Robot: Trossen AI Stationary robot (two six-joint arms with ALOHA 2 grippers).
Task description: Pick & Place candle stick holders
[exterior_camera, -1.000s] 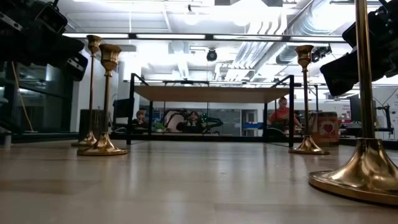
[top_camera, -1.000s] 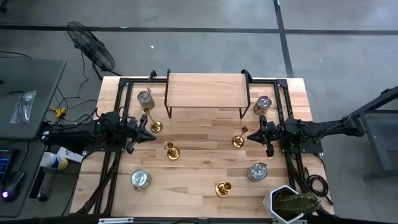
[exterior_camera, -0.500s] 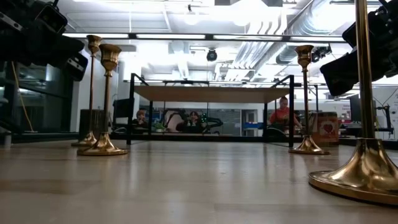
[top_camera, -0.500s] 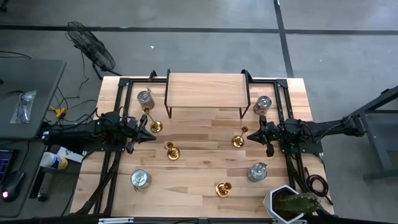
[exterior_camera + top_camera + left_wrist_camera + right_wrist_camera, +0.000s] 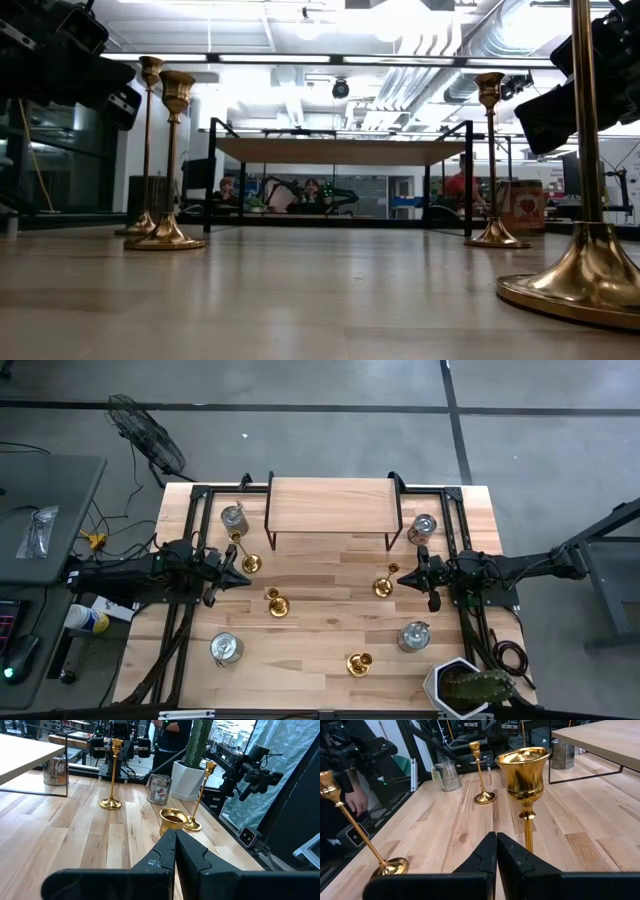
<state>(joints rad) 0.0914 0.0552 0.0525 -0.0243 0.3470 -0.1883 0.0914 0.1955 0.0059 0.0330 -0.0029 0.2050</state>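
Four brass candle stick holders stand upright on the wooden table (image 5: 320,615), none of them held. Going from left to right in the high view: the left gripper (image 5: 243,578) hovers at the table's left side with its fingers pressed together on nothing. Just beyond its tip stands the first candle stick holder (image 5: 248,563), near a silver jar (image 5: 234,517) at the back left corner. A second jar (image 5: 226,648) sits near the front left. The second candle stick holder (image 5: 277,603) stands a little right of the left gripper's tip. A raised wooden shelf (image 5: 333,507) on a dark frame spans the back middle. The third candle stick holder (image 5: 359,663) stands near the front edge, right of centre. The fourth candle stick holder (image 5: 385,586) stands just beside the tip of the right gripper (image 5: 402,579), whose fingers are likewise closed together and empty. Further right are a jar (image 5: 423,526) at the back, another jar (image 5: 413,635) towards the front, and a potted plant (image 5: 466,686) at the front right corner.
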